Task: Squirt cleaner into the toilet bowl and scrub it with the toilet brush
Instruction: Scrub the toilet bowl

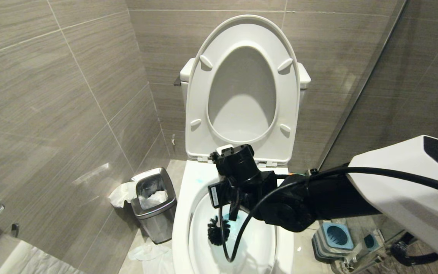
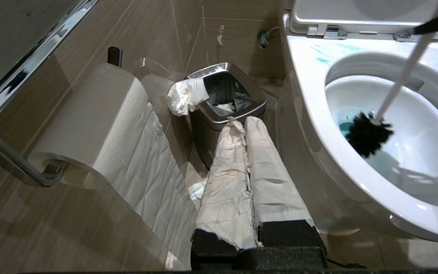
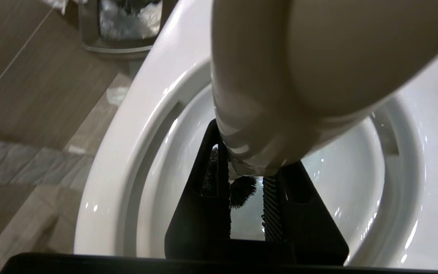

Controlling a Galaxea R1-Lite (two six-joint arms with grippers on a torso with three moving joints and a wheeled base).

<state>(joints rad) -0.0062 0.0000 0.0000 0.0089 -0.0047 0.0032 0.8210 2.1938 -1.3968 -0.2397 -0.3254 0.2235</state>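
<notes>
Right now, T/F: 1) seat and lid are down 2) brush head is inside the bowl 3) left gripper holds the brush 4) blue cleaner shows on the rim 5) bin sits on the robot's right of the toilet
1) False. The seat and lid stand raised against the tank.
2) True. The toilet brush has its black head low inside the toilet bowl.
3) False. The right gripper is clamped on its white handle; the left gripper is shut, holding nothing.
4) True. Cleaner smears the rim.
5) False. The steel bin is on the left.
</notes>
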